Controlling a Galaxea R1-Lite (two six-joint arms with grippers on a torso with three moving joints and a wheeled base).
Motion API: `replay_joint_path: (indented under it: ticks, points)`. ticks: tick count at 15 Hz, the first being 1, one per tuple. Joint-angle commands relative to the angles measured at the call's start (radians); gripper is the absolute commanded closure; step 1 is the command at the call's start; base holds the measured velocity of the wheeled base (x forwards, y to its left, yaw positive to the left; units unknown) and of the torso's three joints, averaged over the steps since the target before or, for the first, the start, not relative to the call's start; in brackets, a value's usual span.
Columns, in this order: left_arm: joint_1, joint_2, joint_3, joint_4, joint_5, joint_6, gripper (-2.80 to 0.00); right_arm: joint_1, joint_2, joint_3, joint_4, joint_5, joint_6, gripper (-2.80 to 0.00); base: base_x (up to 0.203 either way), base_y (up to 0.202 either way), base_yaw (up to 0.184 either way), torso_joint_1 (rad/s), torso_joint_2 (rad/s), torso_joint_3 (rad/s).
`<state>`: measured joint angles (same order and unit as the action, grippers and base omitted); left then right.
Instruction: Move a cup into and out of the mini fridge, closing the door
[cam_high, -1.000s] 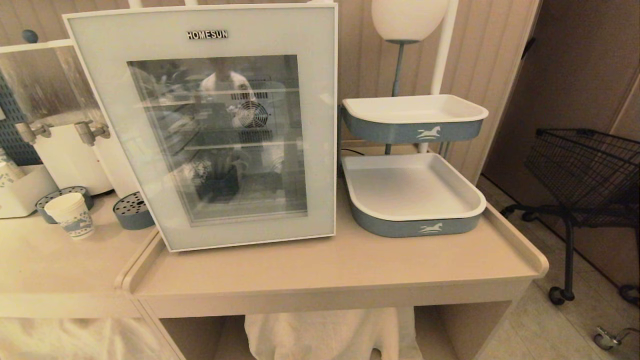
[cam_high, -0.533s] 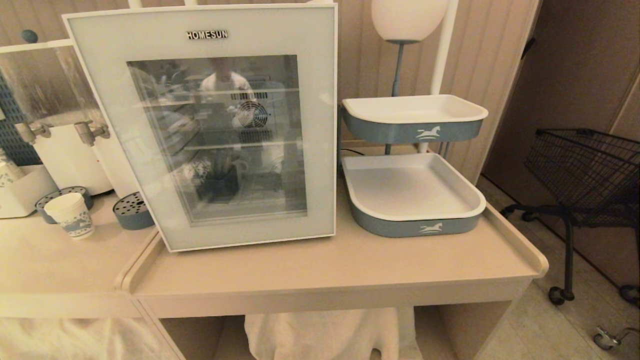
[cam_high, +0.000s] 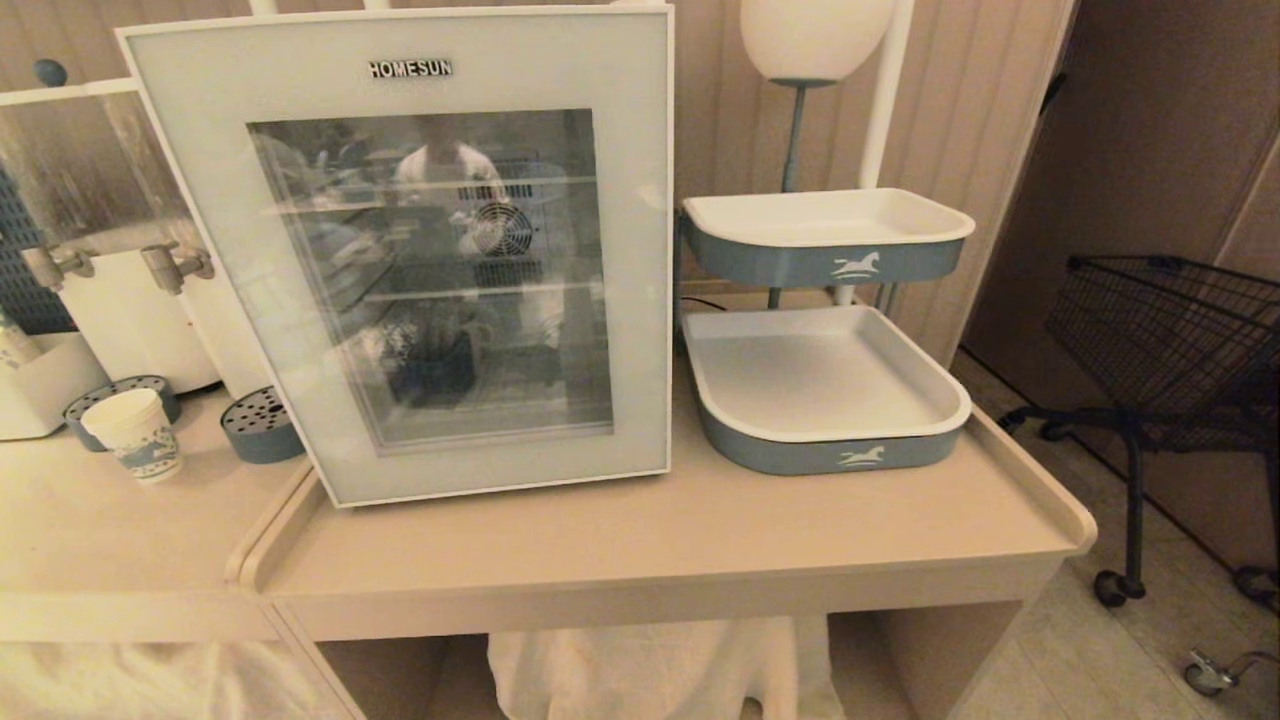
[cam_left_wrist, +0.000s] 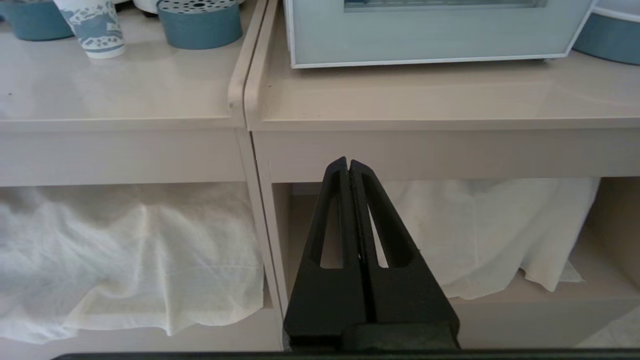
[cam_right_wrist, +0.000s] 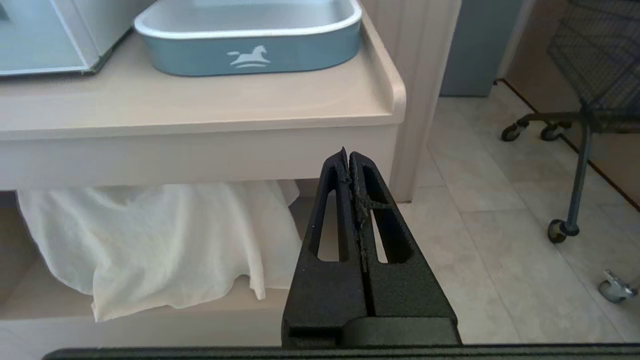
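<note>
Behind the door (cam_high: 420, 250), reflections obscure the fridge (cam_high: 660, 250) interior, while the cup (cam_high: 134, 434) stands upright, mouth up, left of it; left gripper (cam_left_wrist: 348, 165) and right gripper (cam_right_wrist: 348, 156) are clamped together, empty.

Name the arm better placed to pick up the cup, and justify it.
Left, probably. The cup stands left of the mini fridge, on the left gripper's side; the right gripper faces the blue tray end.
</note>
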<state>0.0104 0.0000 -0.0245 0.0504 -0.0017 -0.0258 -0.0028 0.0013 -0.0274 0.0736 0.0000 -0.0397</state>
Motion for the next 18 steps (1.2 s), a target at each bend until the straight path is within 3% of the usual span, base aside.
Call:
replay_joint_path:
  ticks: [1, 18]
  points:
    - [0.000, 0.002, 0.000, 0.000, 0.000, 0.000, 0.00, 0.000, 0.000, 0.000, -0.001, 0.000, 0.000, 0.00, 0.005, 0.075, -0.007, 0.001, 0.00, 0.002]
    - [0.000, 0.002, 0.000, 0.000, 0.000, -0.002, 0.00, 0.000, 0.000, 0.000, -0.001, 0.000, 0.000, 0.00, 0.000, 0.192, 0.008, 0.003, 0.00, 0.002]
